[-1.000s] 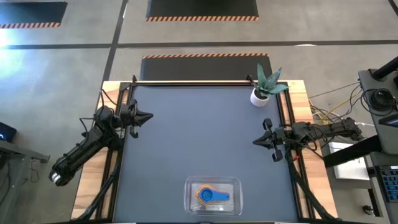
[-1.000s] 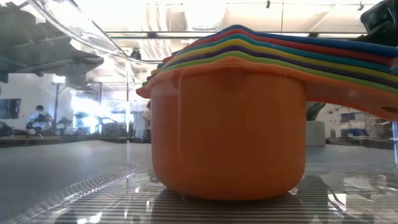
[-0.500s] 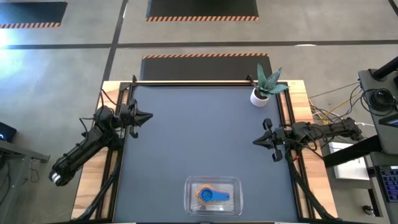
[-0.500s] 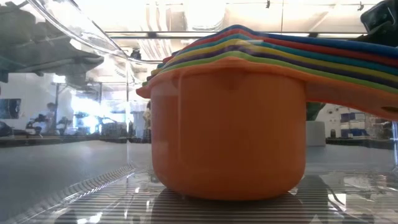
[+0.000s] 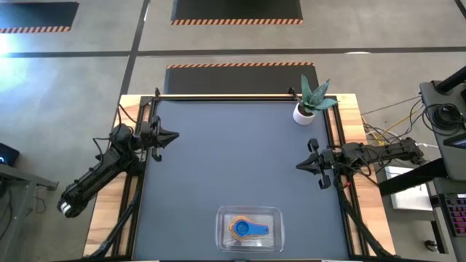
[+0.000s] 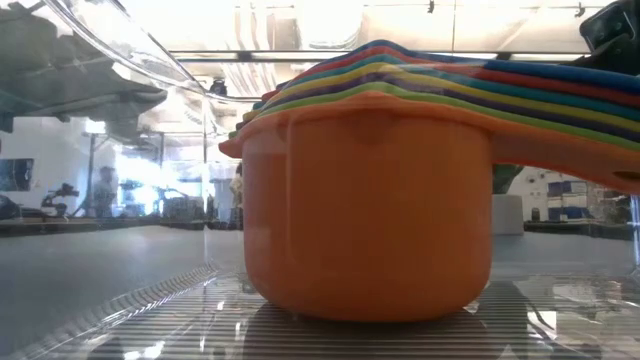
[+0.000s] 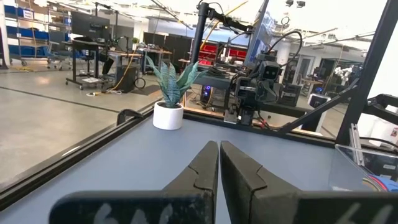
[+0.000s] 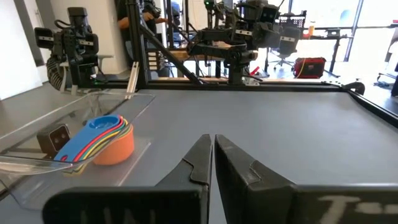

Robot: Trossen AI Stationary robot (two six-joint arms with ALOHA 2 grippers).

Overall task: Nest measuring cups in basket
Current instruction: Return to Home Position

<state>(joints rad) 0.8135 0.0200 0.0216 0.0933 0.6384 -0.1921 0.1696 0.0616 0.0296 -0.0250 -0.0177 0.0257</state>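
Presently: measuring cups (image 5: 247, 229) nested in one stack, orange outermost, blue on top, inside basket (image 5: 222, 217) | basket at centre of near edge of desk (image 5: 233, 160) | left gripper (image 5: 173, 135) over left edge, jaws together | right gripper (image 5: 298, 167) over right edge, jaws together | both well apart from basket | plant pot (image 5: 303, 114) at far right corner.

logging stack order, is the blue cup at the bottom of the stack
No, the orange cup is the bottom, outermost one, and the blue cup sits on top.
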